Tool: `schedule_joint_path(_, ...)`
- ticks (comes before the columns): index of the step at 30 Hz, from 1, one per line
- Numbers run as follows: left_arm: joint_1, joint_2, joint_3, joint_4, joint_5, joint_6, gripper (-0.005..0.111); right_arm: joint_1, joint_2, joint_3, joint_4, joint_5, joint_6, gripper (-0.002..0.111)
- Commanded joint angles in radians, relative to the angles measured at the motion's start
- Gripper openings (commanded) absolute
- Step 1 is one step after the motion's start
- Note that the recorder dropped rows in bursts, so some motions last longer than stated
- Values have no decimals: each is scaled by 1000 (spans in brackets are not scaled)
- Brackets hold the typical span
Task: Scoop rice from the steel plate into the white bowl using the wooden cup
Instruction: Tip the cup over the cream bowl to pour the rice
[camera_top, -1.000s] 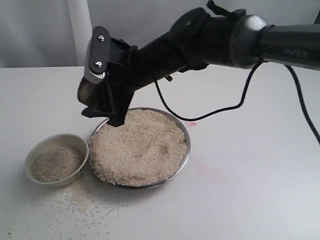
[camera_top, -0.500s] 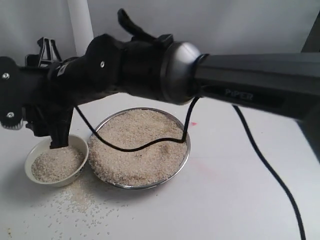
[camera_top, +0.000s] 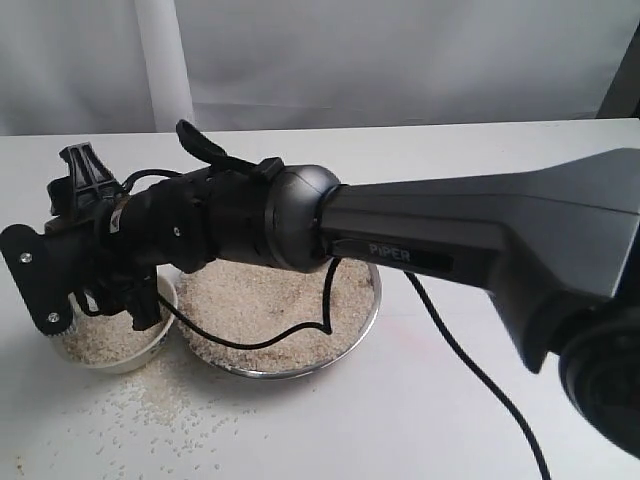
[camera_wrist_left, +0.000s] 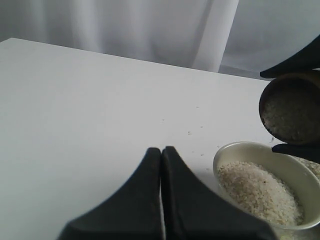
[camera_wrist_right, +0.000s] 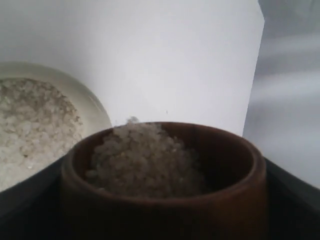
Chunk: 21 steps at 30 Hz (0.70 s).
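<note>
- The right claw (camera_top: 95, 300) has moved left off the steel plate (camera_top: 372, 305) within the last second. It has also come down, and now hangs just above the white bowl (camera_top: 118, 366) at the near-left of the bench (camera_top: 450, 420).
- It stays clenched around the wooden cup (camera_wrist_left: 291, 107), one finger on each side. The arm hides the cup in the exterior view, but both wrist views show it.
- The load came across intact. In the right wrist view, rice (camera_wrist_right: 145, 160) is heaped to the brim of the cup.
- In the left wrist view the cup's mouth is tipped sideways over the bowl's right rim, with grains still inside. I see nothing falling, so the pour looks about to begin rather than finished.
- The bowl already holds a shallow bed of rice, and the plate just to its right is still piled high, so more scoops probably remain.
- Loose grains (camera_top: 160, 410) lie on the bench near the bowl. A fast tip from this height could add to them.
- The left claw (camera_wrist_left: 161, 200) is clenched shut on nothing and sits to the left of the bowl, away from the work.
</note>
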<state>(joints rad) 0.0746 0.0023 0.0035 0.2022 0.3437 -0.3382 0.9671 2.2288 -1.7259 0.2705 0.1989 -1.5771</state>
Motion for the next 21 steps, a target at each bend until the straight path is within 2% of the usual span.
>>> schedule_joint_path(1, -5, -2, -4, -6, -6, -1, 0, -2, 5, -8, -115, -39, 9, 0)
schedule_joint_path(13, -5, -2, -4, -6, -6, -1, 0, -4, 26, -8, -314, -42, 16, 0)
schedule_joint_path(21, -5, -2, -4, -6, -6, -1, 0, -12, 43, -8, -377, -67, 16, 0)
